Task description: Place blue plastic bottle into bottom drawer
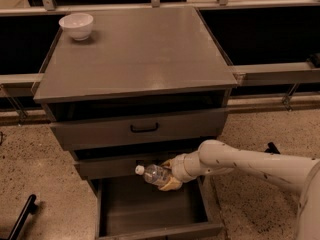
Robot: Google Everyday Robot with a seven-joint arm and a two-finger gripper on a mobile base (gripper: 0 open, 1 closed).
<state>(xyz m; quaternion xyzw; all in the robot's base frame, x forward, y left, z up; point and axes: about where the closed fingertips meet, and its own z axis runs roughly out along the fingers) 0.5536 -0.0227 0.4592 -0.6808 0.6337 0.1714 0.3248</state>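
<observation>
The blue plastic bottle, clear with a white cap pointing left, is held on its side by my gripper, which is shut on it. The white arm reaches in from the right. The bottle hangs over the back part of the bottom drawer, which is pulled open and shows a plain grey interior. The bottle is in front of the middle drawer's face, above the bottom drawer's floor.
A grey cabinet top carries a white bowl at its back left corner. The upper drawer with a black handle is closed. A black bar lies on the speckled floor at the lower left.
</observation>
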